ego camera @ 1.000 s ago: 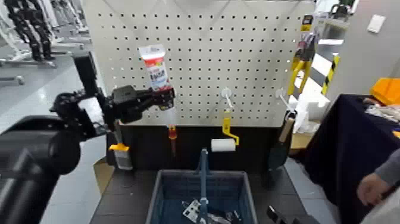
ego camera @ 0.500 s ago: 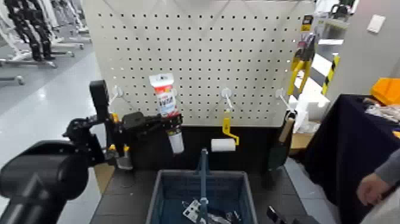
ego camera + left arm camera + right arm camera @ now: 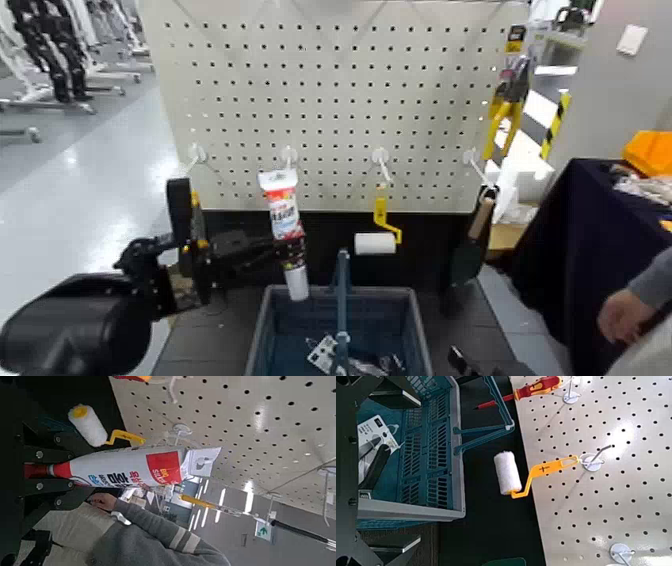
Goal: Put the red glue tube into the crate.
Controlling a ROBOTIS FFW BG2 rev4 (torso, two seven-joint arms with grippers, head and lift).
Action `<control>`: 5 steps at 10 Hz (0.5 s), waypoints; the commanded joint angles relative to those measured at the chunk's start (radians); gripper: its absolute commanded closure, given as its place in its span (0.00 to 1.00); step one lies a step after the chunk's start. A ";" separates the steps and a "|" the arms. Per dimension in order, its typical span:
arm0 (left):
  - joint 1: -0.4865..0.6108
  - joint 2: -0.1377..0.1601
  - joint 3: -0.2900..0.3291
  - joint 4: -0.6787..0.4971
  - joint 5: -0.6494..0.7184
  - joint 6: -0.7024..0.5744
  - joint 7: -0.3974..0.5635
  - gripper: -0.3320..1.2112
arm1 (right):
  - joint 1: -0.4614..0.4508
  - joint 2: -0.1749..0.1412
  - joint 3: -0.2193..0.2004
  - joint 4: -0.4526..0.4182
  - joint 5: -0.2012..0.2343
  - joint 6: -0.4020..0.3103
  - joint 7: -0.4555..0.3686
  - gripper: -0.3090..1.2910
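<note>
Crate (image 3: 405, 300): one. Glue tube (image 3: 284, 212): one, near crate. Paint roller (image 3: 376, 243): one, beyond crate. Hooks (image 3: 380, 156): four, beyond crate. Hand (image 3: 624, 316): one, right of crate.

Here is the tube (image 3: 284, 212), upright with a slight lean, its crimped end up and its white cap pointing down, hanging above the crate's (image 3: 262, 335) far corner on the robot's left, clear of the rim! Red band below the pale flat end, white label beneath (dark print running along it), and the body looks plump and uncreased. And the crate, blue-grey, rectangular, slatted along its sides, sits level under the tube, its handle standing upright across the middle, a few small items lying inside.
</note>
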 commanded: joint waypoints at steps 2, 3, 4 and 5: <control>0.029 -0.012 -0.018 0.093 -0.030 -0.008 -0.015 0.98 | -0.002 0.000 0.003 0.000 0.000 0.004 0.000 0.27; 0.033 -0.018 -0.023 0.119 -0.036 -0.013 -0.021 0.98 | -0.002 0.000 0.003 0.000 0.000 0.004 0.000 0.27; 0.035 -0.022 -0.032 0.140 -0.044 -0.022 -0.024 0.98 | -0.002 0.002 0.003 0.000 0.000 0.005 0.002 0.27; 0.035 -0.023 -0.034 0.154 -0.053 -0.028 -0.025 0.98 | -0.002 0.002 0.003 0.000 -0.002 0.005 0.000 0.27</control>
